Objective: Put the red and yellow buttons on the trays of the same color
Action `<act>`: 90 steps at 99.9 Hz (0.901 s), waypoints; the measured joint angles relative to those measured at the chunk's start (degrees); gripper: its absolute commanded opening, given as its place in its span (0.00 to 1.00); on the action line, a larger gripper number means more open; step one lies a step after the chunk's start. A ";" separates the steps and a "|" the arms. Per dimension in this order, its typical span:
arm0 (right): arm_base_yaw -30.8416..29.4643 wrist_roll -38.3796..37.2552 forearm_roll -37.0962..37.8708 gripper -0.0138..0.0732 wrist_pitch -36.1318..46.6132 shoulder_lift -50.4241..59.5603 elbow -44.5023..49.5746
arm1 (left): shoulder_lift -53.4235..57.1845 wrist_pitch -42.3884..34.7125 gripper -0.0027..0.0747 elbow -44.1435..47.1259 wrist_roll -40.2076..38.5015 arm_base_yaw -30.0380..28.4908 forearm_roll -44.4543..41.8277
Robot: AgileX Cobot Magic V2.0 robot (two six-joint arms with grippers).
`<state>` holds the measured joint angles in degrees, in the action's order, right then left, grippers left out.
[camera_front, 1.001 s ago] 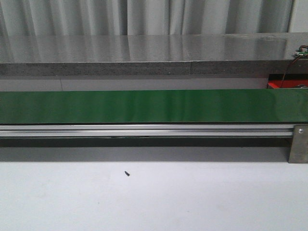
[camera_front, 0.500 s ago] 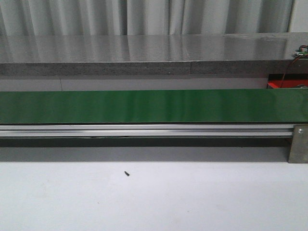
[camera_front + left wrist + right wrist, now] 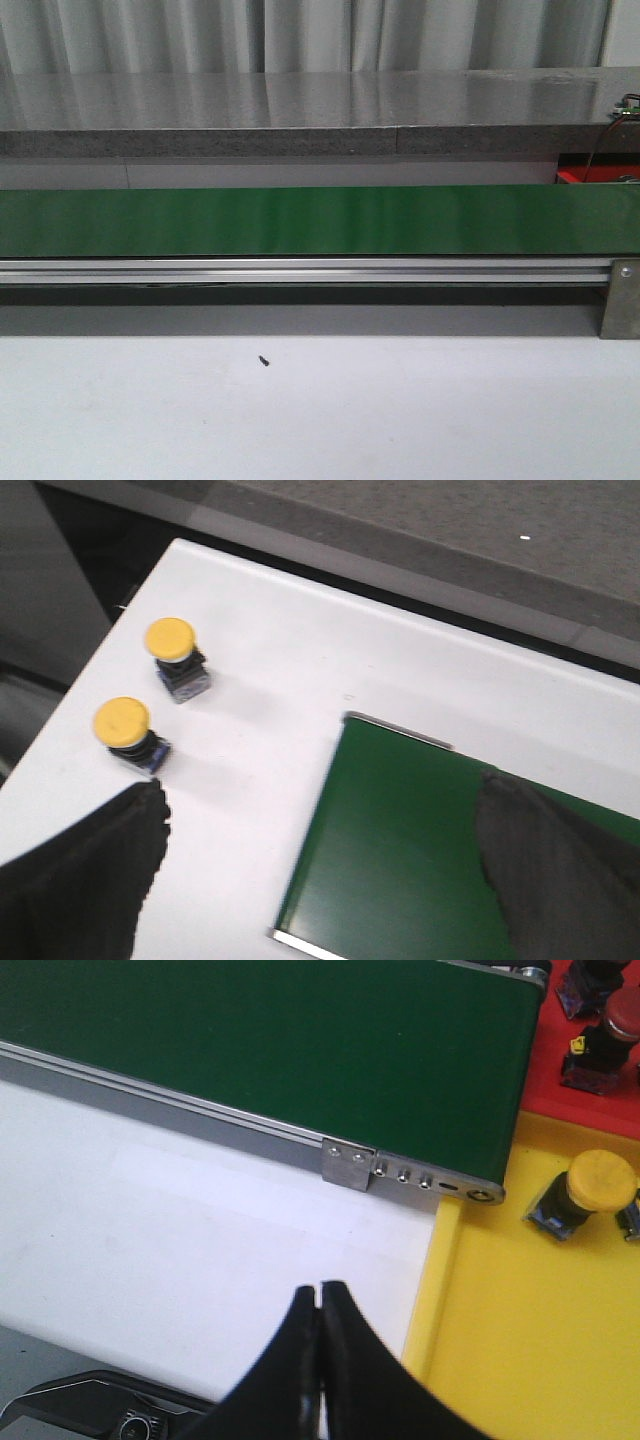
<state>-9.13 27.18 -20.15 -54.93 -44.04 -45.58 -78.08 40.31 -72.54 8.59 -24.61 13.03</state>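
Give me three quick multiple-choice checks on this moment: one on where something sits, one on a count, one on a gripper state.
1. Where is the yellow button in the right wrist view?
A. on the green belt
B. in the yellow tray
C. in the red tray

2. How many yellow buttons does the left wrist view show?
A. two
B. one
C. four

3. How is the right gripper?
A. wide open
B. holding a button
C. shut, empty

Answers:
1. B, it stands on the yellow tray floor.
2. A, one and another stand on the white surface.
3. C, its fingertips meet with nothing between them.
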 measured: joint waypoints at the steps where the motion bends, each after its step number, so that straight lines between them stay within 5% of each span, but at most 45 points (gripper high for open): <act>1: 0.00 0.00 0.00 0.05 0.00 0.00 0.00 | -0.84 0.16 0.82 -0.60 0.00 -0.55 -0.02; 38: 0.00 0.00 0.00 0.05 -0.09 0.00 0.00 | -16.93 0.34 0.82 -8.03 -0.17 -11.48 -3.08; 90: 0.00 0.00 0.00 0.05 -0.33 0.00 0.00 | -32.14 -1.31 0.82 -17.14 -0.26 -12.00 -3.09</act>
<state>-9.13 27.18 -20.15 -55.26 -44.04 -45.58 -110.22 39.00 -89.68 8.32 -36.62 9.94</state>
